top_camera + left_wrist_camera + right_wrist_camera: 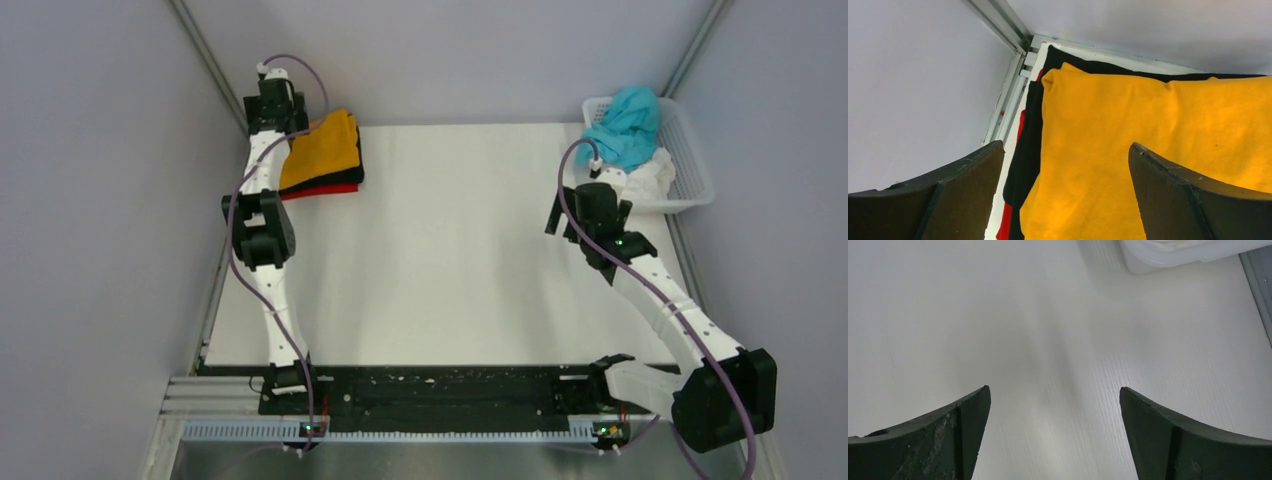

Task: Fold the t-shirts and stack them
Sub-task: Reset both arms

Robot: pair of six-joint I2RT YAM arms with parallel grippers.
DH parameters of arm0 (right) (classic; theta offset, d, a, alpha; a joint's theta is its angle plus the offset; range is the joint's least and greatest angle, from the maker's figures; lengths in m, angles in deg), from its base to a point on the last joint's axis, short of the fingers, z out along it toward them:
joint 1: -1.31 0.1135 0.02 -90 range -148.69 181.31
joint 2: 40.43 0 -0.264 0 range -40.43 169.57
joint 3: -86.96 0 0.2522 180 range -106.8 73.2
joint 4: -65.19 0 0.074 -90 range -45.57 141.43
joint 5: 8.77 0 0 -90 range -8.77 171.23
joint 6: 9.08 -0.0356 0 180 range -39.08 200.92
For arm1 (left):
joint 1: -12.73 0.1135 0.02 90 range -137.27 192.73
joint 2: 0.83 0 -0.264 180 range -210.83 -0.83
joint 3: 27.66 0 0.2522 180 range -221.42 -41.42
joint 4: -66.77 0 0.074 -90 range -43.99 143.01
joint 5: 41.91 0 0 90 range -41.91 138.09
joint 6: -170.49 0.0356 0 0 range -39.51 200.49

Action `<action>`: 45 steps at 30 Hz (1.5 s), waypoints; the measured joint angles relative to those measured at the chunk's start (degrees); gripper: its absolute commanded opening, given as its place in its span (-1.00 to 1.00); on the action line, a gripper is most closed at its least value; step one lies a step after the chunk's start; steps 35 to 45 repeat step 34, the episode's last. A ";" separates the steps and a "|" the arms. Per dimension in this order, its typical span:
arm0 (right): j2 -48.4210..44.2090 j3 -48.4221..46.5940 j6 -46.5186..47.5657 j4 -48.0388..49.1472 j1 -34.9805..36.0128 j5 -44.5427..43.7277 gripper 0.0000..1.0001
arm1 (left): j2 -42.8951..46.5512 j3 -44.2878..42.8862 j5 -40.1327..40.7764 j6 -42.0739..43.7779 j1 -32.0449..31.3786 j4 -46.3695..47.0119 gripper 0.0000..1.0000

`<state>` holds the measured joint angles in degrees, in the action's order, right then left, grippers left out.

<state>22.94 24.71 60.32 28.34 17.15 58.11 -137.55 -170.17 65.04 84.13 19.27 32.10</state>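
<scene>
A folded orange t-shirt (322,150) tops a stack at the far left, over a black t-shirt (350,180) and a red t-shirt (320,192). In the left wrist view the orange t-shirt (1158,150) fills the middle and right of the frame, with the black t-shirt (1030,145) and the red t-shirt (1005,225) edging out beneath. My left gripper (1063,155) is open and empty just above the stack. A teal t-shirt (625,125) and a white t-shirt (652,178) lie crumpled in the basket (695,160). My right gripper (1054,395) is open and empty over bare table beside the basket.
The white lattice basket stands at the far right corner; its corner (1168,255) shows in the right wrist view. Grey walls and metal frame rails (1008,100) close in the table at the back and sides. The white table top (450,260) lies between the arms.
</scene>
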 measured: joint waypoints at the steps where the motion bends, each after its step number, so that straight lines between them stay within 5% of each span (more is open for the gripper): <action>1: 0.00 -0.11 -0.13 0.07 0.00 -0.11 0.97 | 0.26 0.28 0.66 -0.46 0.04 0.15 0.97; 9: -1.31 -0.35 -1.11 0.11 0.00 0.13 0.97 | 13.70 11.32 -0.98 -9.31 -0.17 -0.46 0.97; 14: -5.31 1.68 -1.73 2.10 0.00 0.31 0.97 | 33.03 29.24 -4.35 -15.39 -2.75 3.10 0.97; 20: -11.04 7.74 -3.34 3.82 0.00 0.44 0.97 | 54.10 56.19 -4.00 -21.55 -17.57 8.24 0.98; 26: -17.22 13.40 -4.76 5.01 0.00 0.39 0.97 | 63.21 76.19 -4.20 -27.21 -29.14 8.11 0.97; 34: -20.59 18.53 -6.54 7.39 0.00 0.24 0.97 | 73.99 85.96 -4.04 -35.21 -31.47 6.29 0.97; 45: -20.59 18.53 -6.54 7.39 0.00 0.24 0.97 | 73.99 85.96 -4.04 -35.21 -31.47 6.29 0.97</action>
